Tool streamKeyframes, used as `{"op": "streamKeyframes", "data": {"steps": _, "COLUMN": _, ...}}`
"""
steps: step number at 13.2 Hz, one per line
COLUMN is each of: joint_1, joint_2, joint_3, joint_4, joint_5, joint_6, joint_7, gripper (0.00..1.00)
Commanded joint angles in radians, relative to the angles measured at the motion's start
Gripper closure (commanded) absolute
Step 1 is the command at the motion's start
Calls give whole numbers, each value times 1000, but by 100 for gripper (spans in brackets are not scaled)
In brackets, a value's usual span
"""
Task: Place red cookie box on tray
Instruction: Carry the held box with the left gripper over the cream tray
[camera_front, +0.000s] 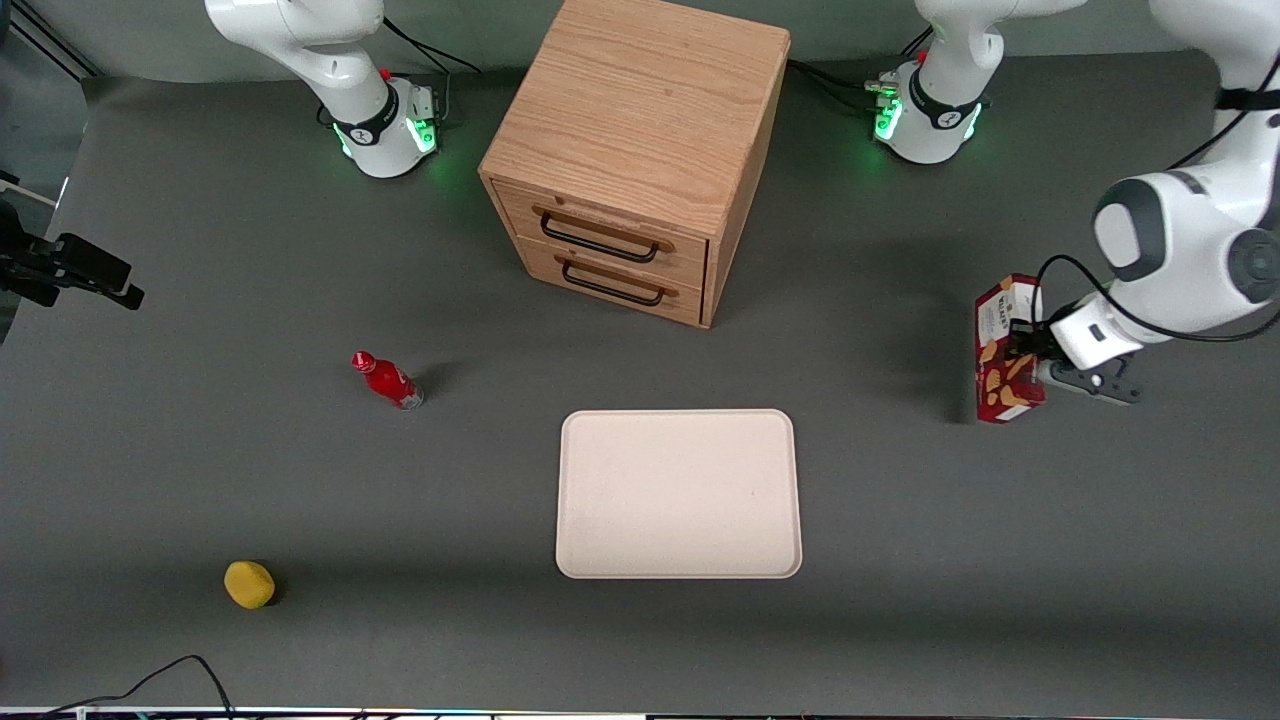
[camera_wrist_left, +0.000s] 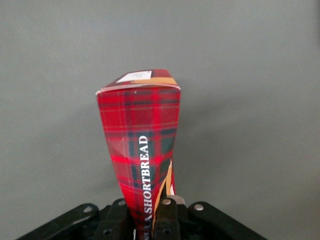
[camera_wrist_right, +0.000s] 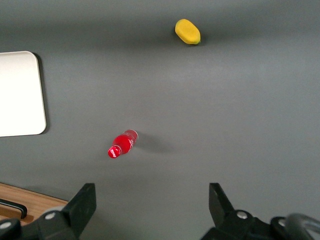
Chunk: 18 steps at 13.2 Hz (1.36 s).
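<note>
Gripper (camera_front: 1022, 350) clamped on the box (camera_front: 1006, 350), holding it upright at the working arm's end of the table, well apart from the tray (camera_front: 678, 494). Transport step, by my judgement. Next: carry sideways over tray, lower, release.

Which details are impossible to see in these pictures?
- Left wrist view: the tartan red cookie box's lower end, covered by the claw shut on it.
- Front view: whether the box touches the table; its print is too small to read.
- Right wrist view: the cream rectangular tray, cut by the edge.
</note>
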<state>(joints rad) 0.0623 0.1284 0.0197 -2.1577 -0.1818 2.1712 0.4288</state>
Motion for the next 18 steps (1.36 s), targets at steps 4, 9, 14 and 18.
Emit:
{"op": "streamKeyframes", "data": {"steps": 4, "joint_1": -16, "joint_2": 42, "joint_3": -162, "joint_4": 578, "joint_5": 76, "joint_6": -459, "joint_7": -500, "gripper": 100}}
{"op": "streamKeyframes", "data": {"steps": 9, "joint_1": -36, "joint_2": 290, "joint_3": -453, "joint_4": 856, "joint_5": 200, "joint_6": -484, "joint_7": -944, "gripper": 100}}
{"op": "streamKeyframes", "data": {"steps": 14, "joint_1": -107, "joint_2": 568, "joint_3": -543, "joint_4": 884, "joint_5": 438, "joint_6": -201, "joint_7": -1065, "gripper": 100}}
{"op": "streamKeyframes", "data": {"steps": 18, "joint_1": -121, "joint_2": 669, "joint_3": -543, "joint_4": 790, "joint_5": 553, "joint_6": 19, "joint_7": -1100, "gripper": 100}}
